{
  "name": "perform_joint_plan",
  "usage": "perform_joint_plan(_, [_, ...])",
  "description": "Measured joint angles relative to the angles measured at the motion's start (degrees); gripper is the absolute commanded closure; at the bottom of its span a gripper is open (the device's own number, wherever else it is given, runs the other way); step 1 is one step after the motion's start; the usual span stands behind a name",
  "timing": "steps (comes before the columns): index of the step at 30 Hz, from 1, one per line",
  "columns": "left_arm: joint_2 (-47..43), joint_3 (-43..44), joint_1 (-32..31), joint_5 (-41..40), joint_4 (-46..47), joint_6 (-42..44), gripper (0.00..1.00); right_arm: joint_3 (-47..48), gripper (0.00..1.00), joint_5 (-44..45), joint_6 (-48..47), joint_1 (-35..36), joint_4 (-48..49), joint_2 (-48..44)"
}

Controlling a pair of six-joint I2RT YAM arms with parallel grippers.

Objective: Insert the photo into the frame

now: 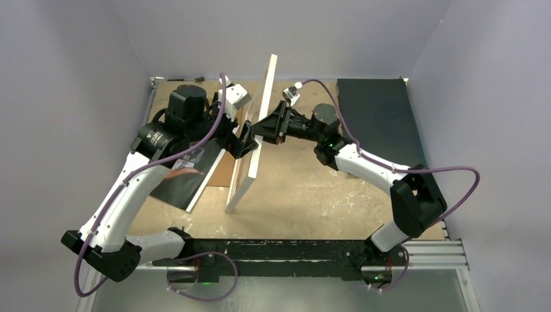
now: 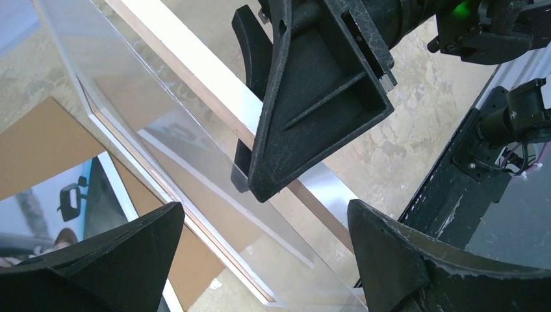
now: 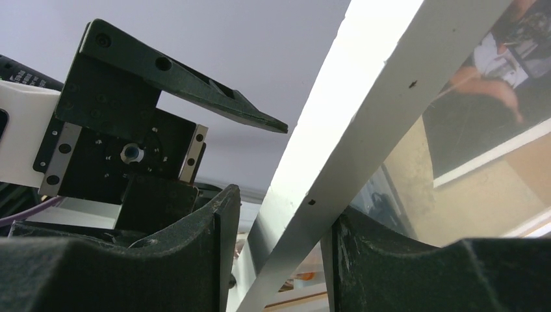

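Note:
The frame (image 1: pixel 268 78) stands on its long edge, tilted, in the middle of the table, white rail toward the right. My right gripper (image 1: pixel 263 130) is part open around the frame's rail (image 3: pixel 364 130); in the right wrist view the gripper (image 3: pixel 284 208) has a finger on each side of it. My left gripper (image 1: pixel 243 144) is open against the frame's left face. In the left wrist view it (image 2: pixel 265 214) is spread wide around the clear pane (image 2: pixel 195 169). The photo (image 1: pixel 185 179) lies flat at the left under my left arm, and shows through the pane (image 3: pixel 494 84).
A brown backing board (image 1: pixel 224 170) lies under the photo's right edge, beside the frame's foot. A black mat (image 1: pixel 373 114) lies at the back right. Grey walls close in the table on three sides. A black mounting rail (image 1: pixel 273 250) runs along the near edge.

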Motion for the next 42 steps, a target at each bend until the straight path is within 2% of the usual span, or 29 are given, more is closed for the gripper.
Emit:
perform_joint_plan(14, [-0.4,2.2,0.1,4.3,-1.0,-0.9,0.0,0.0,0.51,0.0,-0.4,0.1,-0.6,0.0])
perform_joint_plan(25, [-1.0,2.4,0.1,2.9,-4.1,0.7,0.17,0.0,0.51,0.0,-0.5,0.1,-0.9,0.0])
perform_joint_plan(42, [0.5,1.7,0.1,1.8,-8.0,2.6,0.2,0.3,0.52,0.0,-1.0,0.1,-1.7,0.0])
